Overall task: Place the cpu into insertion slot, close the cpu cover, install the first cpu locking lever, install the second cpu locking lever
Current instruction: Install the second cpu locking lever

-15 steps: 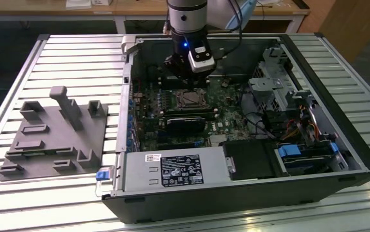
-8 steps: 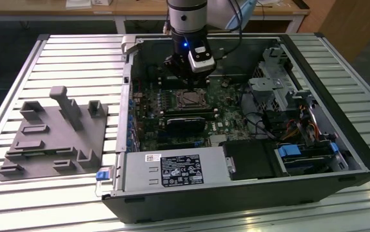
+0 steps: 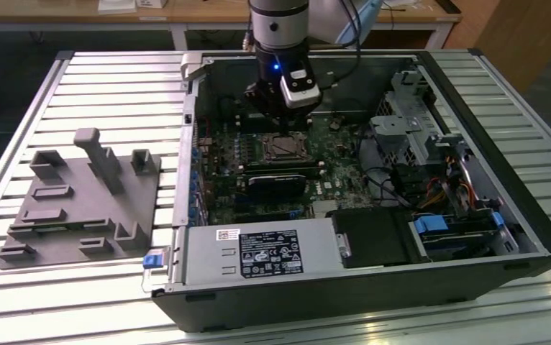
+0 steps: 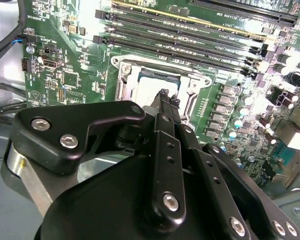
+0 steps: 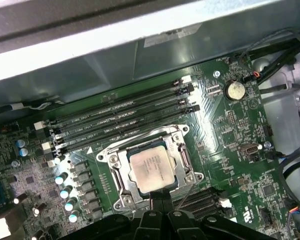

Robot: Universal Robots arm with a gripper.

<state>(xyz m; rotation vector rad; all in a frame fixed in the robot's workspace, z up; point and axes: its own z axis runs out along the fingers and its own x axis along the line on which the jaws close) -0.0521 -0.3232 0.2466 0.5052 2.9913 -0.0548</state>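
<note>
The chip [image 5: 153,168] lies in the socket [image 5: 121,176] under the frame plate [image 5: 184,161] on the board [image 5: 225,150]. Memory slots [image 5: 125,122] run just beside the socket.

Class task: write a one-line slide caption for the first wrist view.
Gripper poised at the edge of the insertion slot, with the cpu seated inside its silvery cpu cover.

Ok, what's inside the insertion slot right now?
The cpu lies in the insertion slot, its silver face showing through the cpu cover closed around it. The gripper hides the slot's near edge; the contacts beneath the chip are covered.
</note>
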